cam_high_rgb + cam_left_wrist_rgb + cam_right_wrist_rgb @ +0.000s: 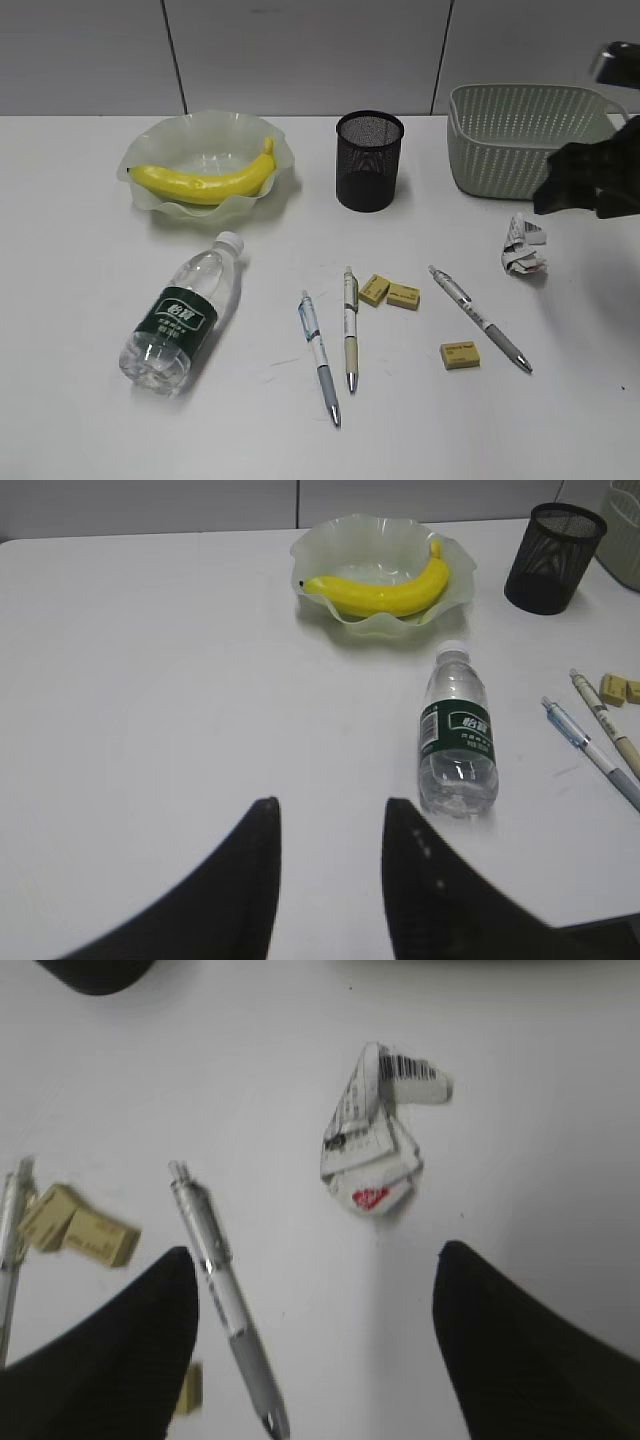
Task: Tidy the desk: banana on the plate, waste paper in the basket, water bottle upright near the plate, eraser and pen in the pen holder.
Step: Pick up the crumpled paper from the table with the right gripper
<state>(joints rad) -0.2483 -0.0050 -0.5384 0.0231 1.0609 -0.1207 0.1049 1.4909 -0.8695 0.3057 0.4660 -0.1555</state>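
One job done: banana [205, 182] already sits on the plate [160, 140], back-left of the desk [80, 300]
step now: waste paper [375, 1140], lying on the desk in front of the basket [520, 135] near the right edge
right gripper [315, 1290]: jaws spread wide, empty, above the paper
left gripper [325, 850]: parted, nothing held
next: drop lower, pinch the ball

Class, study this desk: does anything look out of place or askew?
Yes. The water bottle lies on its side instead of standing. The crumpled paper sits on the desk beside the basket, not in it. Three pens and three erasers lie scattered outside the pen holder.
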